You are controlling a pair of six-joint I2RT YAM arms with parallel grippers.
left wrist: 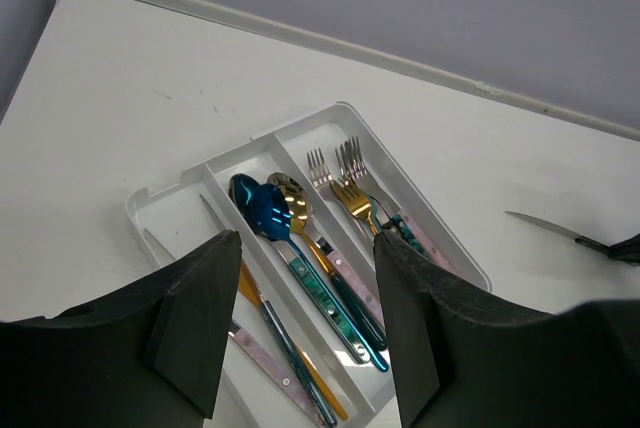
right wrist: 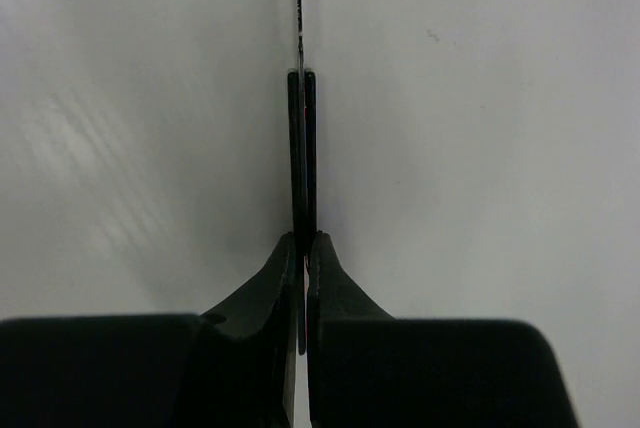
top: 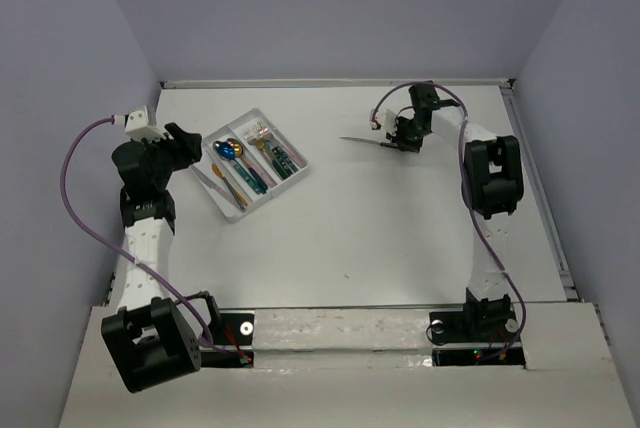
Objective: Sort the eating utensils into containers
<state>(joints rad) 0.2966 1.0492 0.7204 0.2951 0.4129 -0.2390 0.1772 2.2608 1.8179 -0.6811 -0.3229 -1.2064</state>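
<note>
A pale plastic tray (left wrist: 330,113) with three long slots lies slanted on the far left of the bench. Its left slot holds knives (left wrist: 212,213) with silver blades, and one orange knife (left wrist: 248,286). The middle slot holds a blue spoon (left wrist: 262,213) with a teal handle and a gold spoon (left wrist: 292,200). The right slot holds forks (left wrist: 345,173), some silver and one gold. One more knife (top: 362,140), with a silver blade and a dark handle, is well apart on the far right. It is pinched in the tight jaws of the right gripper (right wrist: 302,238), and its blade points left.
</note>
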